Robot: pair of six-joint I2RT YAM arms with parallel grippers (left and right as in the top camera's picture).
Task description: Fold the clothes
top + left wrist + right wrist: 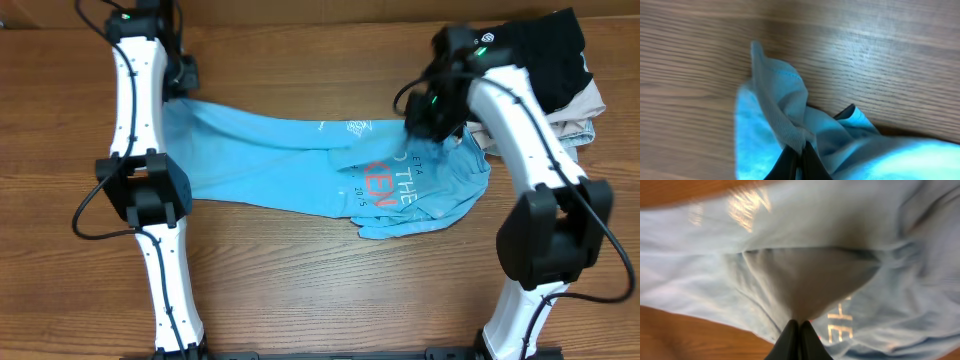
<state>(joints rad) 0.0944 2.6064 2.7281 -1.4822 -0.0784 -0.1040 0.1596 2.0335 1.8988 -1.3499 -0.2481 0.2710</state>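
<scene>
"THE" on light blue T-shirt (270, 160)

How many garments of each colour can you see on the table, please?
1 light blue T-shirt
1 black garment
1 beige garment, partly hidden under the black one
Total: 3 visible; the pile may hide more.

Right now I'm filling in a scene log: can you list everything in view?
light blue T-shirt: one, light blue with white and orange-red lettering, rumpled across mid-table
black garment: one, black, far right corner
beige folded garment: one, beige, under the black garment
table: one, brown wood
left arm, right arm: two, white and black
left fingers, right fingers: two pairs, black, each shut on T-shirt fabric
</scene>
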